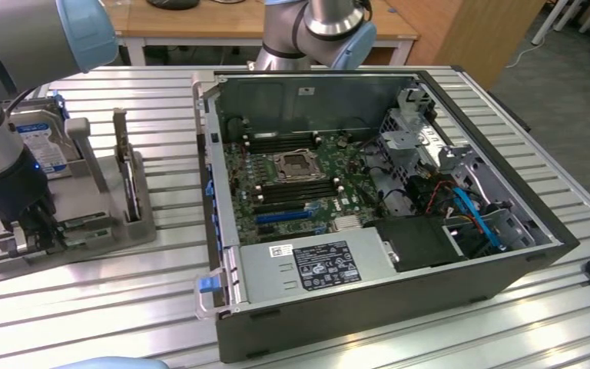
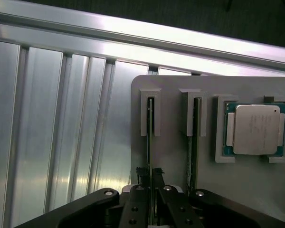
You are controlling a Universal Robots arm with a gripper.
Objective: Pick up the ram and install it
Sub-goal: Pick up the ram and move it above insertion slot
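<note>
Ram [image 2: 149, 137]: thin stick seen edge-on, looks as dark narrow line. Stands upright in slot of grey holder [image 2: 173, 156], slot nearest to holder's outer edge. Second stick [image 2: 190, 142] in next slot, silver CPU [image 2: 255, 129] in recess beyond.

End effector [image 2: 151, 175]: narrow, almost closed, fingers [image 2: 134, 204] against both faces of ram.

Exterior view: end effector low on holder at lower left of frame, on slatted counter [image 1: 120, 307]. Open computer case [image 1: 377, 215] at centre.

Bright light gleams on a slatted metal table [image 1: 120, 307]. Beyond the table's far edge stands a wooden desk [image 1: 208, 27], a wooden cabinet [image 1: 469, 34] beside it, then grey floor [image 1: 571, 92].
</note>
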